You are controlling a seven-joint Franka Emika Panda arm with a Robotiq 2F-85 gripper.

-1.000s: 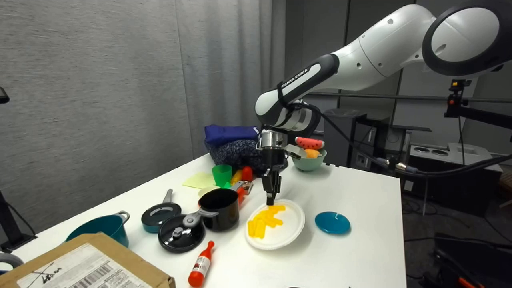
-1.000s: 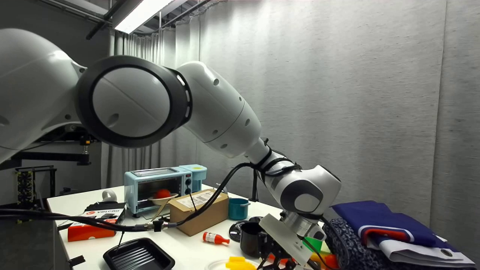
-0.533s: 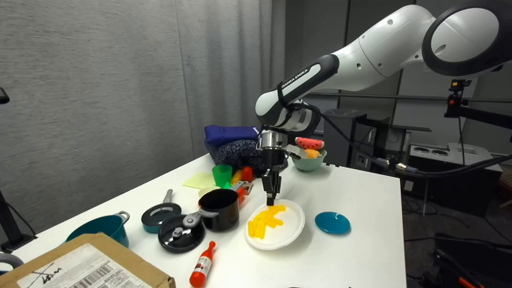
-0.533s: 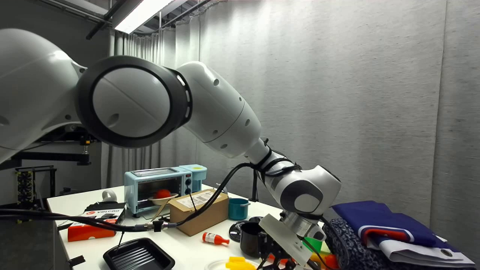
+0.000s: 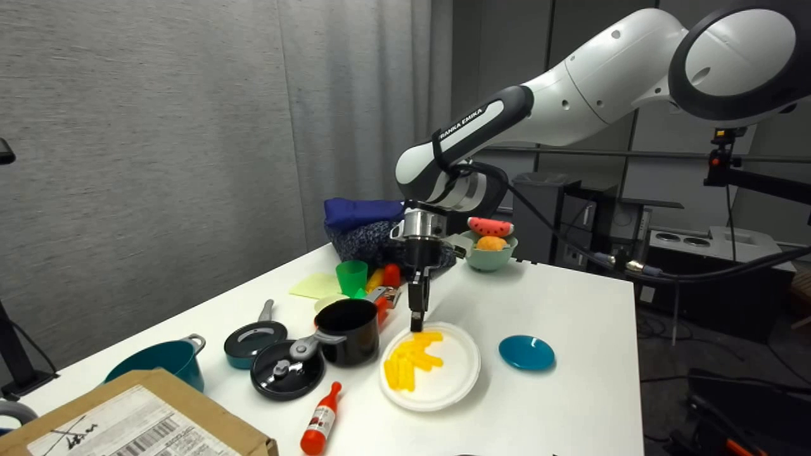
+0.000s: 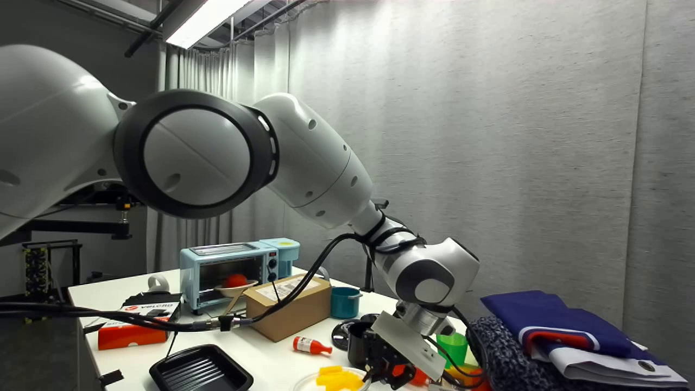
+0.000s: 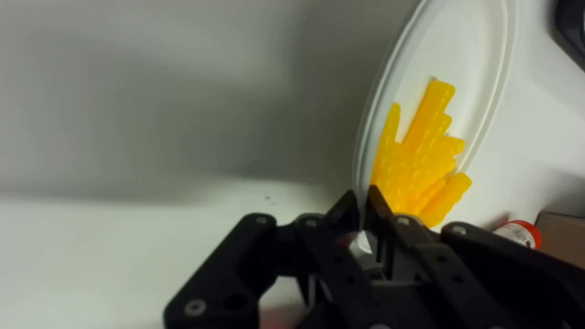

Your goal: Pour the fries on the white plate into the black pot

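The white plate (image 5: 455, 373) carries the bright yellow fries (image 5: 405, 367) on its pot-side half. My gripper (image 5: 416, 325) points down at the plate's far rim. In the wrist view my gripper (image 7: 361, 205) has its fingertips pinched on the rim, one finger on each side. The fries (image 7: 411, 169) lie right beside the inner finger. The plate (image 7: 477, 55) casts a shadow on the table; how high it is held is hard to tell. The black pot (image 5: 356, 347) stands upright just left of the plate, its mouth open. In an exterior view my arm partly covers the pot (image 6: 355, 347).
A black lid (image 5: 285, 373), a lidded pan (image 5: 250, 342) and a red bottle (image 5: 320, 419) lie near the pot. A teal dish (image 5: 527, 353) is right of the plate. A green cup (image 5: 351, 277) and fruit bowl (image 5: 488, 258) stand behind. A cardboard box (image 5: 146, 411) is in front.
My gripper and the plate have moved together a little left and toward the camera in an exterior view. The fries have stayed on the plate. The pot has not moved.
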